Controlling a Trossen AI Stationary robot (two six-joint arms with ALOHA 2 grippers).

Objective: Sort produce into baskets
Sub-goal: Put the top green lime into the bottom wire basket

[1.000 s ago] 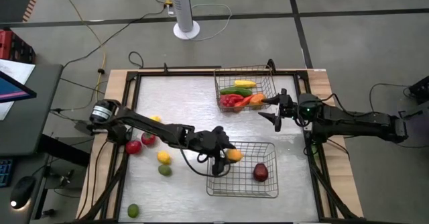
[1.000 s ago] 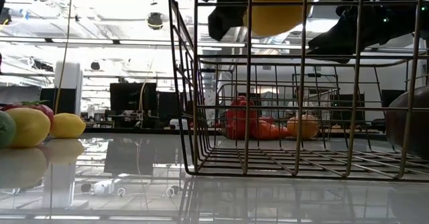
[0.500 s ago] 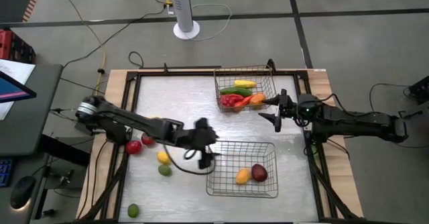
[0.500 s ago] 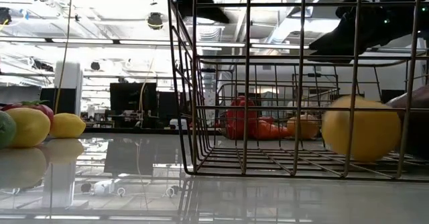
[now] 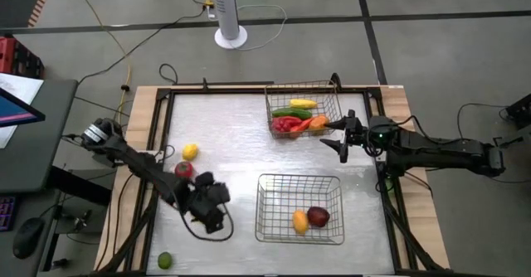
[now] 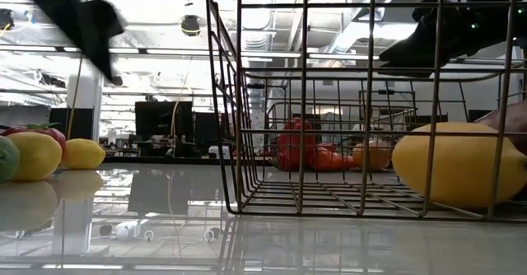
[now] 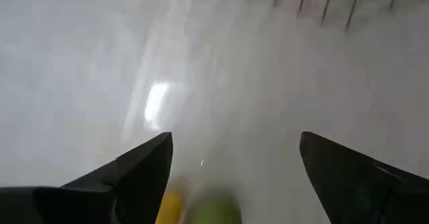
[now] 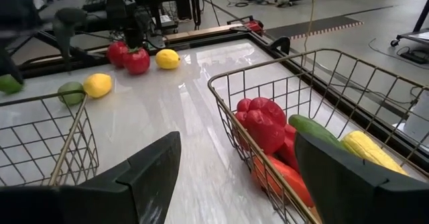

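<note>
Two baskets, and we see fruit in the near one, vegetables in the far one.

Our left gripper (image 5: 209, 211) hangs spread and empty left of the near basket (image 5: 299, 182), seemingly above blurred yellow and green fruit (image 7: 204, 207). Our right gripper (image 5: 334, 135), also spread, waits beside the far basket (image 5: 274, 111).

My left wrist view is smeared with motion blur, and a bright glare patch sits on the table (image 7: 155, 103). Ceiling lights mirror off the glossy tabletop in the low view; the right wrist view shows shine on it too.

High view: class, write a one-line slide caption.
Left gripper open over loose produce; right gripper open beside the vegetable basket; the near basket holds two fruits.
</note>
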